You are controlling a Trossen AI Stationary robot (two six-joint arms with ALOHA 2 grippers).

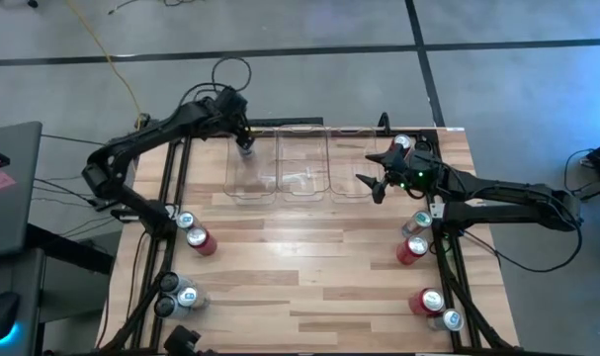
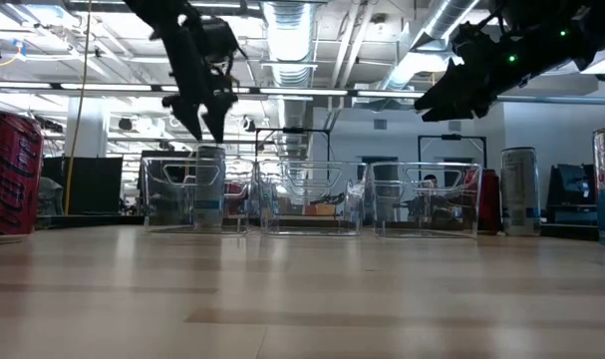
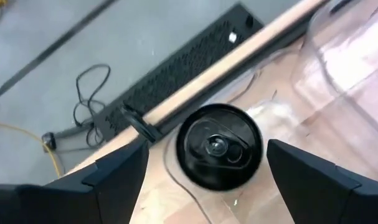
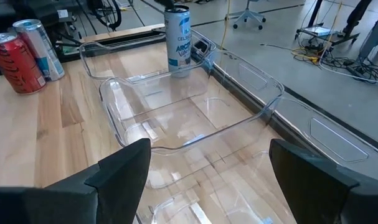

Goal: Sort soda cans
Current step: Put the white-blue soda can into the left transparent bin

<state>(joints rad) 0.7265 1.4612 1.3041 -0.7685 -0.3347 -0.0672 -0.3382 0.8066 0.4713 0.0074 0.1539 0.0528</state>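
One silver-blue metal soda can (image 4: 177, 40) stands binned beneath the wide-open, empty left gripper (image 1: 245, 148) — remaining cans (image 1: 193, 233) unsorted; right gripper (image 1: 376, 184) open, empty.

Lab: exposed ceiling ducts (image 2: 287, 25), floor cables (image 1: 230, 71).

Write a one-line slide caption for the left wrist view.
Left gripper hangs open over an upright silver-blue can standing in the clear bin at the table's far edge.
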